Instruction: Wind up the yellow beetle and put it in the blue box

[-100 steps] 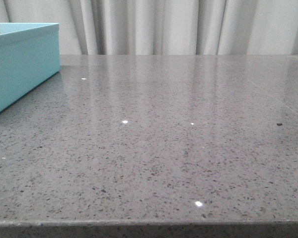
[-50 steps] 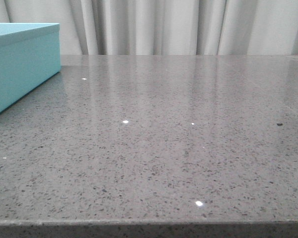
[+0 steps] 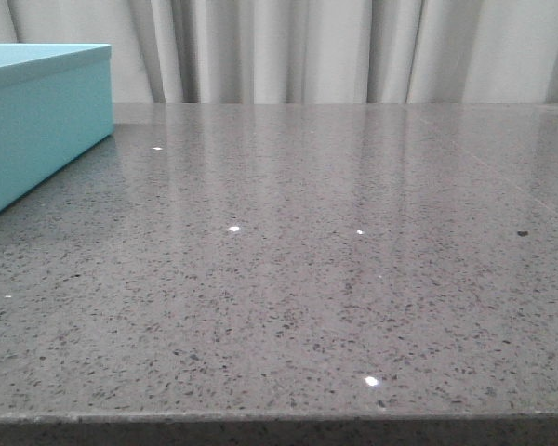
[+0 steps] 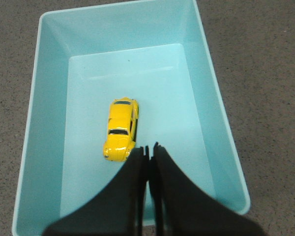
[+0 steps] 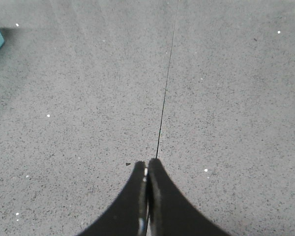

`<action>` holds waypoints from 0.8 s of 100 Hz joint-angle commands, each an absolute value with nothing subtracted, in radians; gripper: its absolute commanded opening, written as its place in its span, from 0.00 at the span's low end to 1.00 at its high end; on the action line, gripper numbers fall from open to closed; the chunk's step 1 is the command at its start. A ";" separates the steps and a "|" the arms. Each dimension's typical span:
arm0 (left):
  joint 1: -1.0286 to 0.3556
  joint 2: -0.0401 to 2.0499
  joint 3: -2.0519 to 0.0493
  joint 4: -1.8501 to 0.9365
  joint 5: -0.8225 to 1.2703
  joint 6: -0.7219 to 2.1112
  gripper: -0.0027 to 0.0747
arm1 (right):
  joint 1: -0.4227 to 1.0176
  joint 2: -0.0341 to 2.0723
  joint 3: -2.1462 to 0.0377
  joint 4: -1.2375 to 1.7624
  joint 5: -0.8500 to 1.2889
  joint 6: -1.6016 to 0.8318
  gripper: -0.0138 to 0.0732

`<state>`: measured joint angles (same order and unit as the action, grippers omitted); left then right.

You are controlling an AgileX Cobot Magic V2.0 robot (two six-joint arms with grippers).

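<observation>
From the front, only a corner of the blue box (image 3: 37, 121) shows at the far left, a matte turquoise block with a paler top edge, standing on a glossy grey speckled table (image 3: 307, 279) that mirrors the pale pleated curtain (image 3: 353, 46) hanging behind it. In the left wrist view, the yellow beetle (image 4: 121, 129) lies on the floor of the box (image 4: 196, 73), near its middle and clear of all four walls: a small glossy yellow car with dark windows, sitting on its wheels. Its long axis runs along the box's longer side, rounded nose toward the left gripper (image 4: 148, 147), whose dark jaws are pressed together holding nothing, above the box. In the right wrist view, the right gripper (image 5: 146, 164) also has its jaws closed and empty, over bare table crossed by a thin seam (image 5: 166, 83), a sliver of the box at the edge.
</observation>
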<state>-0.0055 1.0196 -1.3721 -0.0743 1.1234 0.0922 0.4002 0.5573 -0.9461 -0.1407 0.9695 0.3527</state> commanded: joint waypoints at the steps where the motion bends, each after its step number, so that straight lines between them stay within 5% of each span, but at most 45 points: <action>1: -0.004 0.917 -1.297 -0.107 1.006 0.090 0.01 | 0.398 0.511 -0.945 -0.170 0.885 0.340 0.08; 47: -0.004 0.422 -0.770 -0.149 0.813 0.092 0.01 | 0.398 0.298 -0.710 -0.216 0.715 0.340 0.08; 80: -0.004 0.171 -0.579 -0.157 0.764 0.092 0.01 | 0.398 0.248 -0.523 -0.216 0.494 0.340 0.08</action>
<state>-0.0055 0.2061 -0.5811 -0.1381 0.8530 0.0938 0.4002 0.2430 -0.5347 -0.1923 0.6460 0.3527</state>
